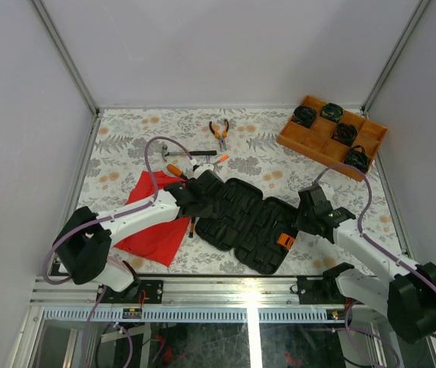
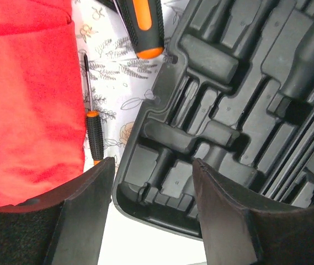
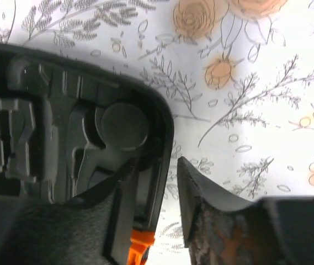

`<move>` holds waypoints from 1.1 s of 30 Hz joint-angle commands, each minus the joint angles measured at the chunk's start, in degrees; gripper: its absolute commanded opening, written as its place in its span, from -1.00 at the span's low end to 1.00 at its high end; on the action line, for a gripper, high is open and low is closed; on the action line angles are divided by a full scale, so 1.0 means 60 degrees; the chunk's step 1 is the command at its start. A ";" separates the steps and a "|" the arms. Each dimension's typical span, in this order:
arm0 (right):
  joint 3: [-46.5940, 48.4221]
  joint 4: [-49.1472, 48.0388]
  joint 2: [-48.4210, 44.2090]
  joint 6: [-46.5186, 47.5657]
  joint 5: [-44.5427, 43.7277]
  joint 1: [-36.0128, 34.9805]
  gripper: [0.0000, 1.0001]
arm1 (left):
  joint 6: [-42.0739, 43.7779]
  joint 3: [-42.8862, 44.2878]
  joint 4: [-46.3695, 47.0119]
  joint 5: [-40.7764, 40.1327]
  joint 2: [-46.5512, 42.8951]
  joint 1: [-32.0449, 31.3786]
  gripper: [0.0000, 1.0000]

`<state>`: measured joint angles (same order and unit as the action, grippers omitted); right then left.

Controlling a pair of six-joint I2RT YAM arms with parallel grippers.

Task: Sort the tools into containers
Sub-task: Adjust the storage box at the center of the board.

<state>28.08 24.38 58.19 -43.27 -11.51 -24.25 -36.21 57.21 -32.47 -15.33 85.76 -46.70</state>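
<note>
The black tool case lies open on the table, its moulded slots holding nothing. My left gripper is at its left end, open and astride a corner of the case, one finger outside the wall and one inside. My right gripper is at the right end, jaws close on either side of the case rim, with a thin gap at the outer finger. A thick orange-and-black screwdriver and a thin screwdriver lie beside the case. Pliers and a hammer lie farther back.
A red cloth lies left of the case, under the left arm. An orange compartment tray with black round items stands at the back right. The orange latch shows just below the right jaws. White walls close in the table.
</note>
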 commanded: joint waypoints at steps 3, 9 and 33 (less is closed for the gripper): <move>0.0929 -0.1489 0.1227 0.2065 0.0057 0.0572 -0.48 | -0.0309 -0.0625 0.0680 0.0401 -0.0502 0.0032 0.14; 0.1813 -0.1816 0.2493 0.3520 0.0019 0.0897 -0.98 | -0.0439 -0.0904 0.0680 0.0516 -0.0888 0.0034 0.14; 0.4375 0.0525 0.2761 0.4688 -0.0206 0.1054 0.57 | -0.0587 -0.1277 0.1379 0.0695 -0.0601 -0.0010 0.12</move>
<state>55.57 21.65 80.44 -13.61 -11.51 -18.00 -38.76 50.61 -28.58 -11.31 80.88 -46.72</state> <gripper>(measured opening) 0.764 0.564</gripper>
